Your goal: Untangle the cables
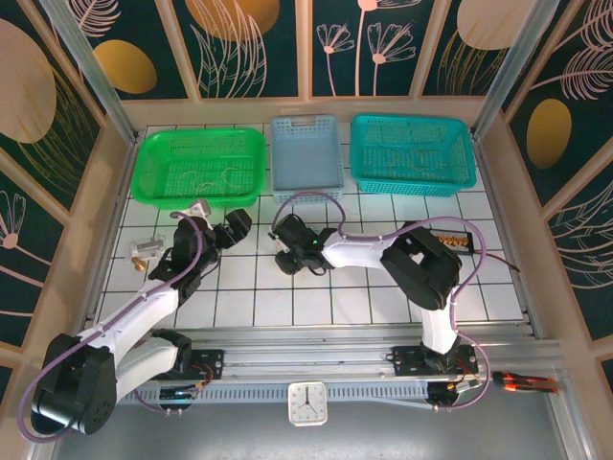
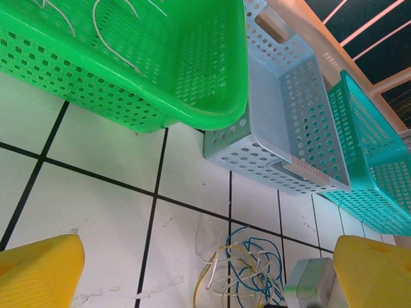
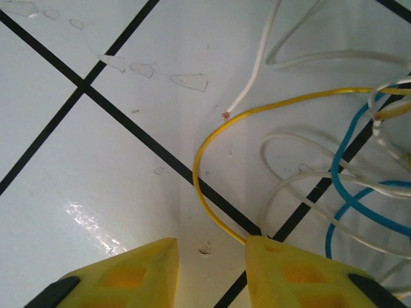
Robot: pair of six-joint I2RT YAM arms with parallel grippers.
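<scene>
The cables (image 2: pixel 247 269) lie in a small tangle on the white tiles: a yellow cable (image 3: pixel 205 160), a white cable (image 3: pixel 257 64) and a blue cable (image 3: pixel 340 167) looped through each other. My right gripper (image 3: pixel 212 269) hangs low at the tangle's edge, its yellow fingers (image 3: pixel 122 276) a short gap apart with nothing between them. The yellow cable runs under the tip of its right finger. In the top view the right gripper (image 1: pixel 284 251) sits mid-table. My left gripper (image 2: pixel 209 256) stands wide open just left of the tangle, and its place in the top view is beside the right one (image 1: pixel 238 225).
Three baskets line the far edge: a green basket (image 1: pixel 158 144) with thin white cords inside, a blue-grey basket (image 1: pixel 306 125) and a teal basket (image 1: pixel 460 177). A small tan part (image 1: pixel 144 251) lies at the left and an orange-tipped item (image 1: pixel 450 240) at the right.
</scene>
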